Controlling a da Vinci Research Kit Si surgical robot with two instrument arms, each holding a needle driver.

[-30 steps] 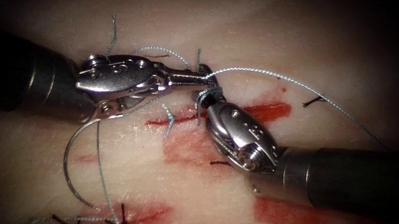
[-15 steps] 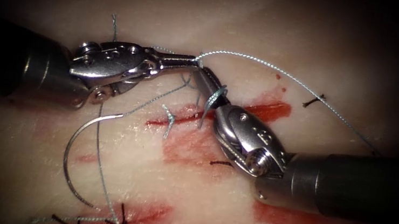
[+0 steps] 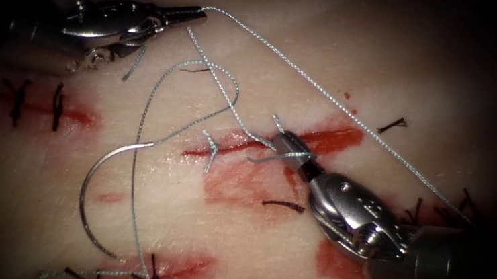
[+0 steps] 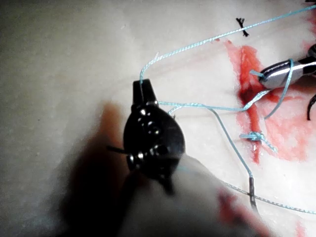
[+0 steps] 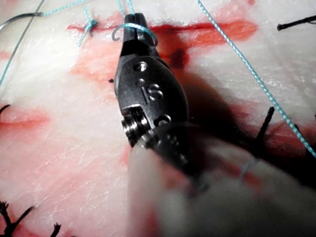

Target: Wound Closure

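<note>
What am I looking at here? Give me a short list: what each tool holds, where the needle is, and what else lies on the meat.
left tool: jaws shut on the thread
right tool: jaws shut on the thread, a loop wrapped around them
needle: lying free on the tissue, left of the cut, held by neither tool
red fluid: around the cut
dark stitches: on the tissue

Two dark stitches (image 3: pixel 56 107) stand side by side at the endoscope view's far left; knotted black stitches (image 3: pixel 151 274) line its lower edge; a black strand (image 3: pixel 283 204) lies mid-frame.
</note>
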